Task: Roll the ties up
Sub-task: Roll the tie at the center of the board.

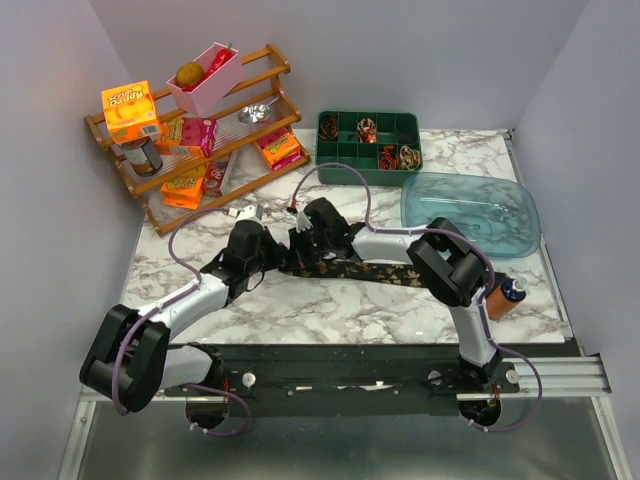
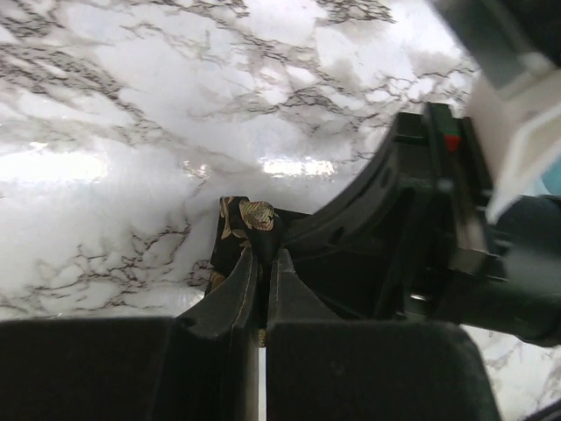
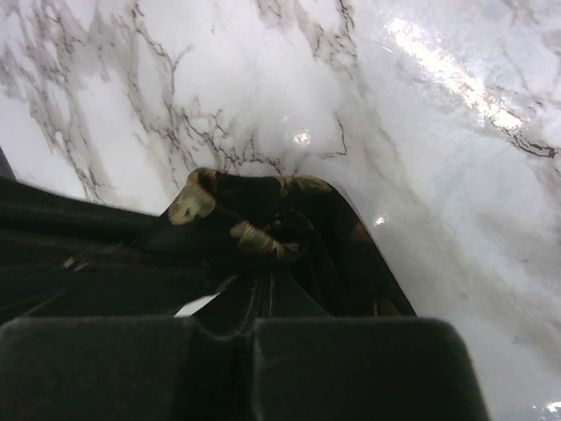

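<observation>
Left gripper [image 2: 263, 256]: my fingers pinched tight on the end of the long, dark brown-black fabric necktie [image 1: 370, 272] with gold pattern | right gripper [image 3: 261, 285]: mine too, clamped on the same end, just beside | necktie: flat mid-way on the white marble table [image 1: 300, 310], trailing toward 3 o'clock

the surface [image 1: 300, 305] looks to me marble-patterned, smooth and glossy, with bright glare. the tie [image 1: 365, 270] is dark woven cloth, its gold motifs faintly shiny. my left fingers [image 2: 230, 303] and right fingers [image 3: 241, 303] look like matt black plastic. the rack [image 1: 270, 52] is varnished wood; the lid [image 1: 470, 210] is smooth, translucent blue plastic.
</observation>
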You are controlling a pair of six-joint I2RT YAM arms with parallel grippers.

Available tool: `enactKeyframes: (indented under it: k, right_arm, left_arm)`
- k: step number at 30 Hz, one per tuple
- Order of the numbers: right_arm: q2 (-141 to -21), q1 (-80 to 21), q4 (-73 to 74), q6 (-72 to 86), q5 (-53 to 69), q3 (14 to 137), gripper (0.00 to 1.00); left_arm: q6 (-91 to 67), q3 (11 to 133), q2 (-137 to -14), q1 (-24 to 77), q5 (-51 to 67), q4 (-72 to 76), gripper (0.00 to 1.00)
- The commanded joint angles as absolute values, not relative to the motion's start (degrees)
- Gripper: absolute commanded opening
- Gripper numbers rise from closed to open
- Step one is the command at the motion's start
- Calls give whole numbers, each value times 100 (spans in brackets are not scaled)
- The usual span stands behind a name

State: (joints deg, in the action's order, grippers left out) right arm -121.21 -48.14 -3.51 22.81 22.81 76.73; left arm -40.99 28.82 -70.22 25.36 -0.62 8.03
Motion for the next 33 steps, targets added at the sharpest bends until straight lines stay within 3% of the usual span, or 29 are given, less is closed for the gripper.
enactKeyframes:
  k: [1,14,33]
  right_arm:
    - [-11558,-4772,-677,2338,2514,7629,1]
    - [-10811,-4588,-501,2092,2092,7216,1]
    - [-10582,-4272,-360,1969,1679,6662,1]
  left_arm:
    - [-4096,3172,-6935,2610,-1219,-165,0]
    - [-3824,3814,-6873,2698,-2522,-1502,0]
    - [-3814,5062,-8699,4156,-3498,-2320,0]
